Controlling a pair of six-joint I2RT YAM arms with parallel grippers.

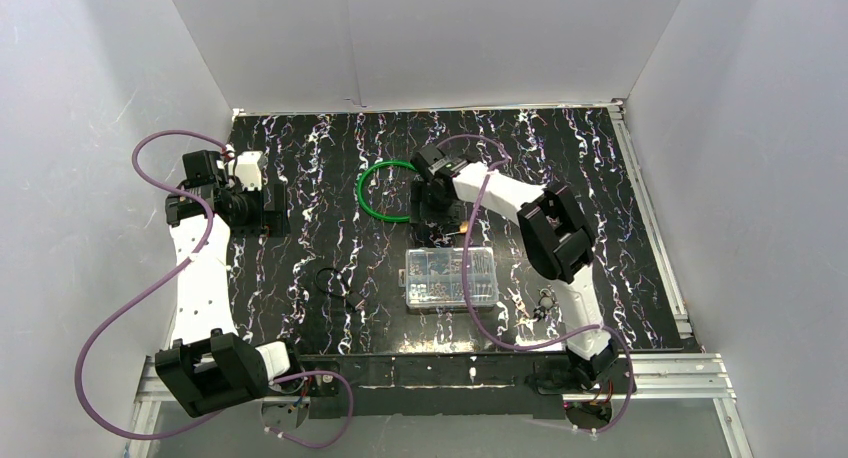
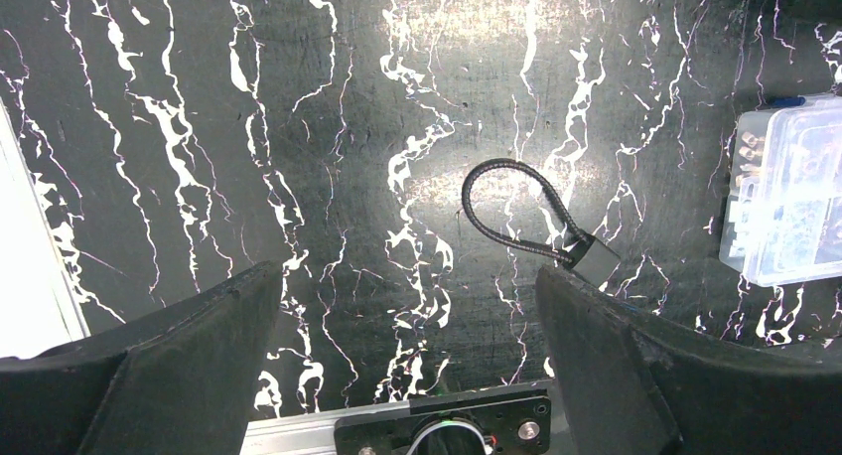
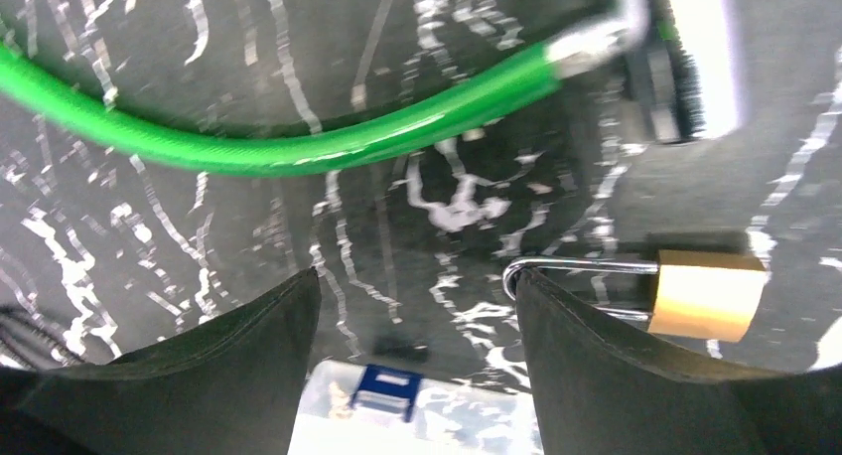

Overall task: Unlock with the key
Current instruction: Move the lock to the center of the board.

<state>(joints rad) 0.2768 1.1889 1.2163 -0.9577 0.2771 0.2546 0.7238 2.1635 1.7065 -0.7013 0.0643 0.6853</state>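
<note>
A brass padlock (image 3: 705, 296) with a steel shackle (image 3: 581, 266) lies on the black marbled table, just right of my right gripper (image 3: 417, 296). That gripper is open with nothing between its fingers, and the right finger's tip sits at the bend of the shackle. From above, the right gripper (image 1: 432, 206) hovers beside the green cable lock (image 1: 380, 193). A small key ring (image 1: 545, 301) lies near the right arm's base. My left gripper (image 2: 407, 306) is open and empty at the table's left (image 1: 250, 200).
A clear plastic parts box (image 1: 452, 276) with a blue latch (image 3: 387, 390) sits mid-table, close under the right gripper. A black cable lock (image 2: 556, 227) lies left of the box. The green cable (image 3: 298, 147) arcs ahead of the right gripper. White walls enclose the table.
</note>
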